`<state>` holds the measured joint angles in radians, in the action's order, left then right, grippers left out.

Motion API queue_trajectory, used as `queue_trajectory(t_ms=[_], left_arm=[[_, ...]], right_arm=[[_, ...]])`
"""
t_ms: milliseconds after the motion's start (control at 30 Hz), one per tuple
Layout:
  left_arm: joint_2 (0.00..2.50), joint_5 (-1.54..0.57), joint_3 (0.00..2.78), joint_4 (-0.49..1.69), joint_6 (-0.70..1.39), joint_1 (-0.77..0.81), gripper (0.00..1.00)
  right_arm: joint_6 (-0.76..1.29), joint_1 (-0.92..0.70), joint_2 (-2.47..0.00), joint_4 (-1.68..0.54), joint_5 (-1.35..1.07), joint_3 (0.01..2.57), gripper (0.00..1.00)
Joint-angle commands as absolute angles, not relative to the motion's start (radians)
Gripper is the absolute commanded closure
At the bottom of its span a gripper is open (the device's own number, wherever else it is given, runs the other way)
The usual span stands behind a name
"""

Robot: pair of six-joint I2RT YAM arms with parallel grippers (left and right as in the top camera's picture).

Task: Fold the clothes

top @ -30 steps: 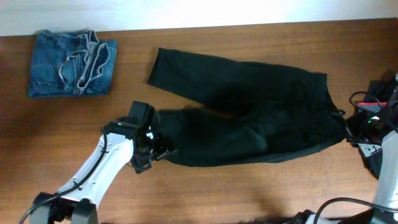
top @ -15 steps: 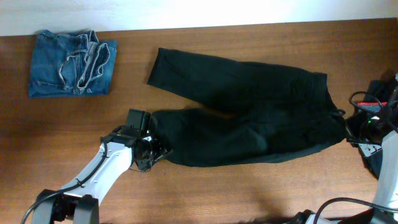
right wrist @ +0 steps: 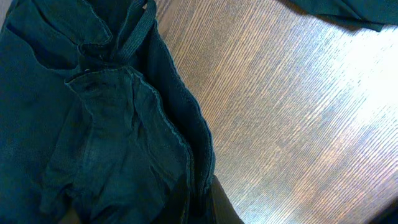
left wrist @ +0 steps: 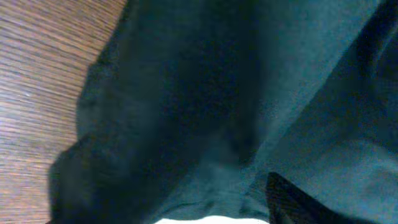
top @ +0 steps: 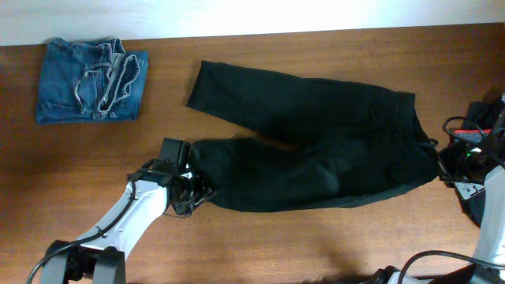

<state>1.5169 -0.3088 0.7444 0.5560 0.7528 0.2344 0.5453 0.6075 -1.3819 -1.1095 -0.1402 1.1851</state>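
Note:
The black trousers lie spread out on the wooden table, the near waist corner held up off it, waist to the right and both legs pointing left. My left gripper is at the cuff of the near leg. In the left wrist view the black fabric fills the frame and lies bunched between the fingers. My right gripper is at the waistband, and the waist hem runs down between its closed fingers. Folded faded blue jeans lie at the far left corner.
A dark heap with a reddish strip sits at the right edge beside the right arm; another dark cloth edge shows in the right wrist view. Bare wood runs along the front.
The left arm has swung and lowered its wrist at the near leg's cuff, shifting the cuff slightly left. The right arm and the rest of the trousers have not moved.

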Motion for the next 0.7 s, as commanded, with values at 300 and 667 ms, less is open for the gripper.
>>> queue_trajectory(t_ms=[300,667], left_arm=[[1.526,-0.363,0.726,0.551,0.739,0.167,0.30],[1.574,-0.427,0.720,0.531,0.716,0.127,0.46]], right_arm=[[0.529,0.609,-1.361,-1.120,-0.121,1.192,0.96],[0.529,0.609,-1.361,-1.130,-0.121,1.192,0.96]])
